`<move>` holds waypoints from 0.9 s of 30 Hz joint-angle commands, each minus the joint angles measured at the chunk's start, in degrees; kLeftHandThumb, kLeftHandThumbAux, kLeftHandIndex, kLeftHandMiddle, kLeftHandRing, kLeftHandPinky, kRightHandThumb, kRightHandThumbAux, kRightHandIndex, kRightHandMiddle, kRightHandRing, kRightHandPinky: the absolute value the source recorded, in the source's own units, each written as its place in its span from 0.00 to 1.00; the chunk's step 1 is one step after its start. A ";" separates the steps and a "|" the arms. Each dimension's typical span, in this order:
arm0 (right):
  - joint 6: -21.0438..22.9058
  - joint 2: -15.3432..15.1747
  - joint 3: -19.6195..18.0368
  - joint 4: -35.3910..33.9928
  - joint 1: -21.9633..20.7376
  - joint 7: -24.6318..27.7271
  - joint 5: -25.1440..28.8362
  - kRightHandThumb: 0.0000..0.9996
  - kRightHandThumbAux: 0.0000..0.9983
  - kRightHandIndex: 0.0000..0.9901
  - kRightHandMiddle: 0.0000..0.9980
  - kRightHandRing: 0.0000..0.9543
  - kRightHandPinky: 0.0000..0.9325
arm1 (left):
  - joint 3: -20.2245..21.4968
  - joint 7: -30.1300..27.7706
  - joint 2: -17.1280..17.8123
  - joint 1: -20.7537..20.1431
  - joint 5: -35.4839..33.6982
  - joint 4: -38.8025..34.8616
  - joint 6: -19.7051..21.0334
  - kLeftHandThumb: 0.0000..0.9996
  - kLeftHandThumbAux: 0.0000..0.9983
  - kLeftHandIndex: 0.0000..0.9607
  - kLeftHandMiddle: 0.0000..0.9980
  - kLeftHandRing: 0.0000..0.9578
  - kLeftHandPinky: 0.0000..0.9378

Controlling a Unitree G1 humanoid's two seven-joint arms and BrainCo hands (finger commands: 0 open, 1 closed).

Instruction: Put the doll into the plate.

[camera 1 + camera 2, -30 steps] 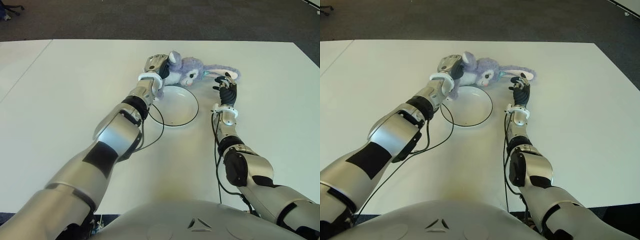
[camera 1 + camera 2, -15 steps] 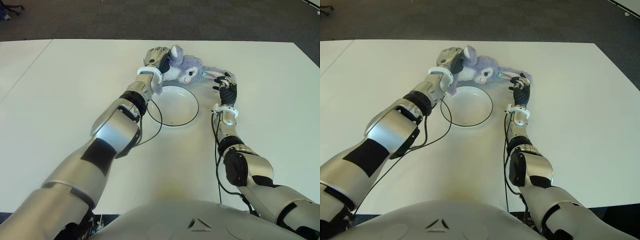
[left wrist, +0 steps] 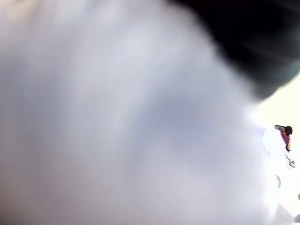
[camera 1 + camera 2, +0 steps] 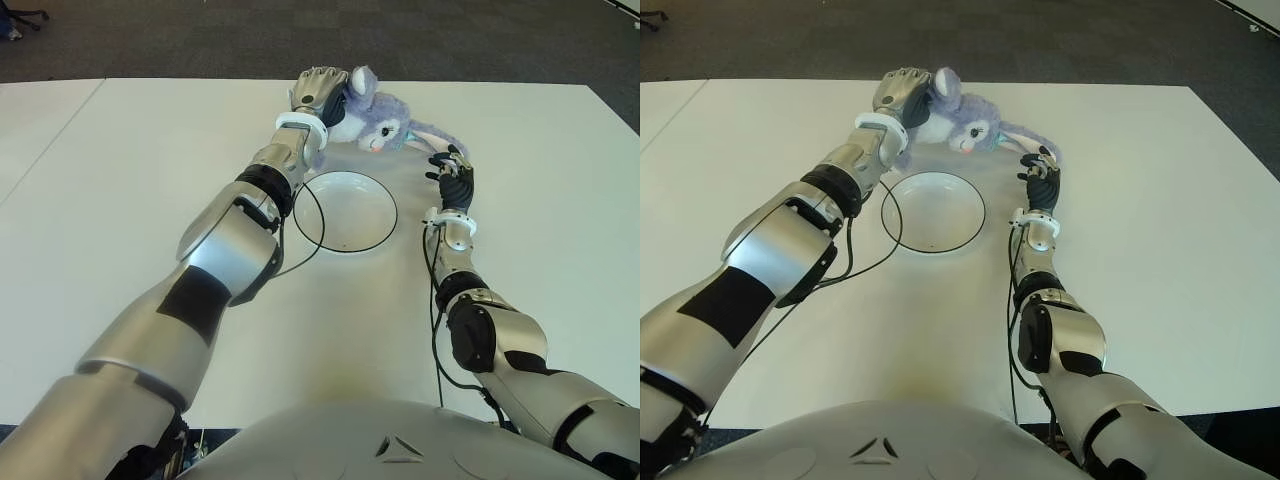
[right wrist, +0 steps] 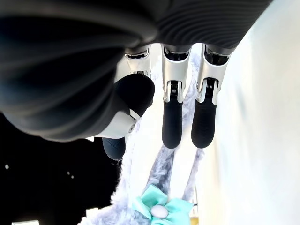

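The left hand (image 4: pixel 318 92) has its fingers wrapped around the purple bunny doll (image 4: pixel 372 115), holding it just past the far rim of the white plate (image 4: pixel 345 211) on the white table (image 4: pixel 120 200). The right hand (image 4: pixel 452 178) sits right of the plate, fingers loosely extended over the doll's long ear (image 5: pixel 180 168), gripping nothing.

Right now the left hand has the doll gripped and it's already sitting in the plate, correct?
Not quite: the left hand does grip the doll, but the doll is beyond the plate, whose inside is bare. The left eye view shows it.
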 commanded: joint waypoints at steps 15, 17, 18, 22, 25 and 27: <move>6.22 5.86 0.09 8.32 14.05 -1.34 0.30 0.72 0.73 0.42 0.15 0.13 0.12 | -1.53 4.06 2.33 -5.05 1.35 -1.74 -5.01 0.73 0.70 0.46 0.81 0.83 0.87; 6.23 5.83 0.17 8.32 14.00 -1.45 0.24 0.72 0.73 0.42 0.15 0.12 0.11 | -1.52 4.41 2.39 -5.09 1.34 -1.83 -5.44 0.73 0.70 0.46 0.81 0.84 0.87; 6.22 5.80 0.27 8.32 13.96 -1.62 0.13 0.72 0.73 0.42 0.15 0.11 0.09 | -1.51 4.76 2.48 -5.11 1.34 -1.97 -5.78 0.73 0.70 0.46 0.81 0.84 0.88; 6.25 5.71 0.51 8.33 13.89 -1.98 -0.11 0.72 0.73 0.42 0.15 0.07 0.04 | -1.48 5.64 2.78 -5.19 1.30 -2.39 -6.70 0.73 0.70 0.46 0.81 0.84 0.88; 6.32 5.63 0.82 8.34 13.85 -2.37 -0.36 0.71 0.73 0.42 0.15 0.05 0.03 | -1.44 6.13 3.16 -5.11 1.23 -2.92 -7.53 0.72 0.70 0.46 0.81 0.84 0.88; 6.54 5.55 1.04 8.35 13.74 -2.72 -0.51 0.71 0.73 0.42 0.15 0.05 0.03 | -1.35 6.52 3.68 -4.73 1.13 -3.87 -8.57 0.73 0.70 0.46 0.81 0.84 0.88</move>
